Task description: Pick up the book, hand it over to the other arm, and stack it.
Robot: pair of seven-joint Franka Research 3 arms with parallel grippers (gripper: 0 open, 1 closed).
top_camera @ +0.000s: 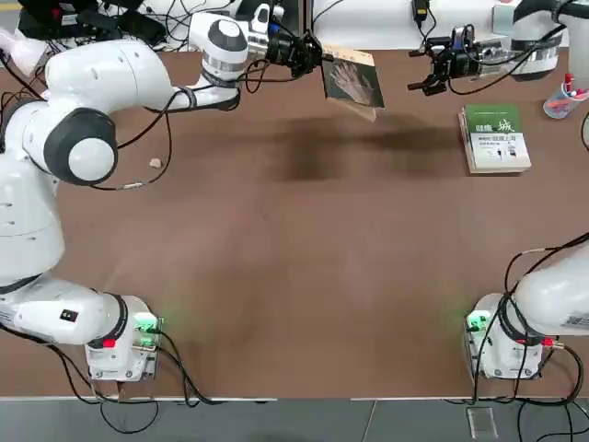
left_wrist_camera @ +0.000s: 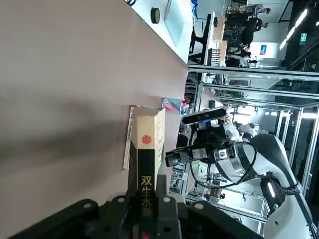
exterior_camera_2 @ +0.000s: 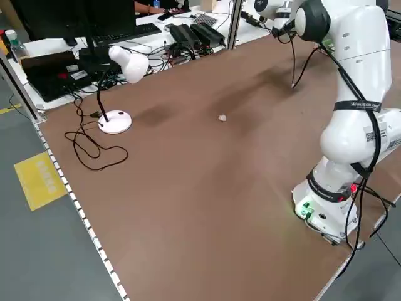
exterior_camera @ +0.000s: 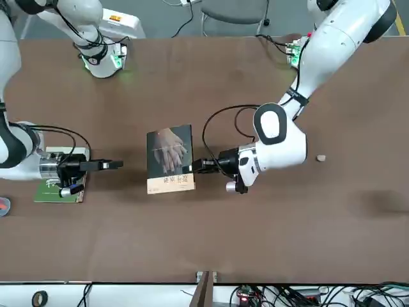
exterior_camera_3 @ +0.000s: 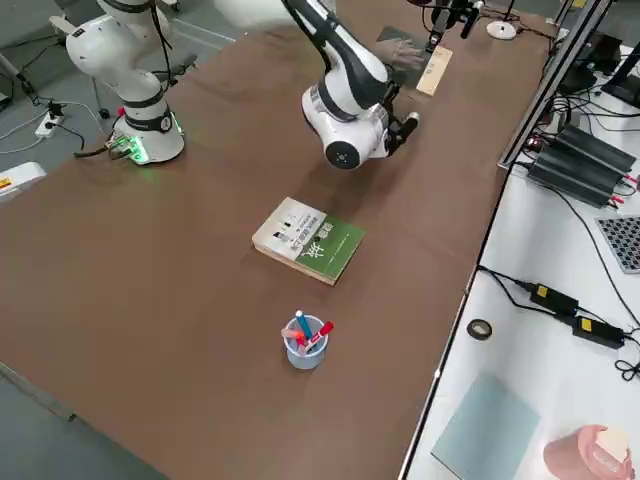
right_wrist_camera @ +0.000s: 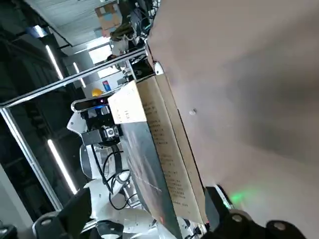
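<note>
Two books (top_camera: 352,81) (top_camera: 495,138), brown table (top_camera: 294,258)

The book (exterior_camera: 170,158) had a dark grey-green cover with a pale hand picture and a tan band along one edge. The thicker book (top_camera: 494,138) was green and white. The counter (top_camera: 294,276) was brown. The arms were white with black tools, and green lights glowed at their bases.

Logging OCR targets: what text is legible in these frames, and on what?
"双生水莽": spine of the book held by the left tool.
Cover print on the green-and-white book: too small to read.
Lettering on the left arm's band: blurred.
</note>
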